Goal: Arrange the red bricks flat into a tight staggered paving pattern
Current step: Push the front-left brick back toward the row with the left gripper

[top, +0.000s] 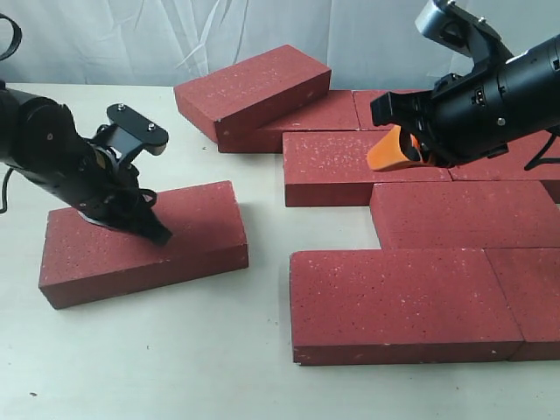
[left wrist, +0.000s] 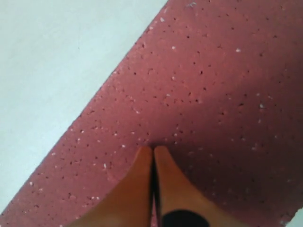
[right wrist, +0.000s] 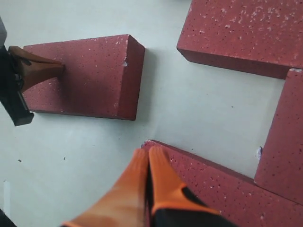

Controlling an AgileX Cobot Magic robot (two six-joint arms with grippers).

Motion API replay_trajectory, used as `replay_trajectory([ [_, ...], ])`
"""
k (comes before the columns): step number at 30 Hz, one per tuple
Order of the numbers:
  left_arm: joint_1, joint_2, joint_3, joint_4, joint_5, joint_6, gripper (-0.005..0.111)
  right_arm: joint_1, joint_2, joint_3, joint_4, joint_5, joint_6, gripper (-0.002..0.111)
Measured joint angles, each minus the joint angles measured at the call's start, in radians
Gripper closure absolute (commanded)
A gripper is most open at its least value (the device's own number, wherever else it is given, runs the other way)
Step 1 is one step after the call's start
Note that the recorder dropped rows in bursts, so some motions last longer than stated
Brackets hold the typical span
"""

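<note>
One red brick [top: 144,245] lies flat and alone on the left of the table. My left gripper [top: 162,234] is shut, with its tips pressed on this brick's top face [left wrist: 213,94]; the orange fingertips [left wrist: 153,150] touch nothing else. The same brick [right wrist: 90,78] and left gripper [right wrist: 60,66] show in the right wrist view. My right gripper [top: 394,150] is shut and empty, hovering over the left end of a laid brick [top: 363,166], near its corner [right wrist: 148,151]. Several more bricks lie flat on the right [top: 402,302], [top: 464,214].
At the back a brick [top: 254,87] leans tilted on a flat one [top: 302,118]. A bare strip of table [top: 267,227] separates the loose brick from the laid group. Further bricks [right wrist: 246,33], [right wrist: 281,142] border a small gap beside the right gripper.
</note>
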Motion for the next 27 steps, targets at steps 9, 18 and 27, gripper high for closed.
replay_trajectory([
  [9,0.000,0.009,0.002,-0.066,-0.064,0.117,0.107,0.000,0.000,0.000,0.000,0.000,0.000,0.109],
  [18,0.000,0.009,0.006,-0.229,-0.085,0.401,0.107,0.000,0.000,0.000,0.000,0.000,0.000,0.109],
  [27,0.000,0.013,0.008,-0.407,-0.085,0.652,0.107,0.000,0.000,0.000,0.000,0.000,0.000,0.109],
])
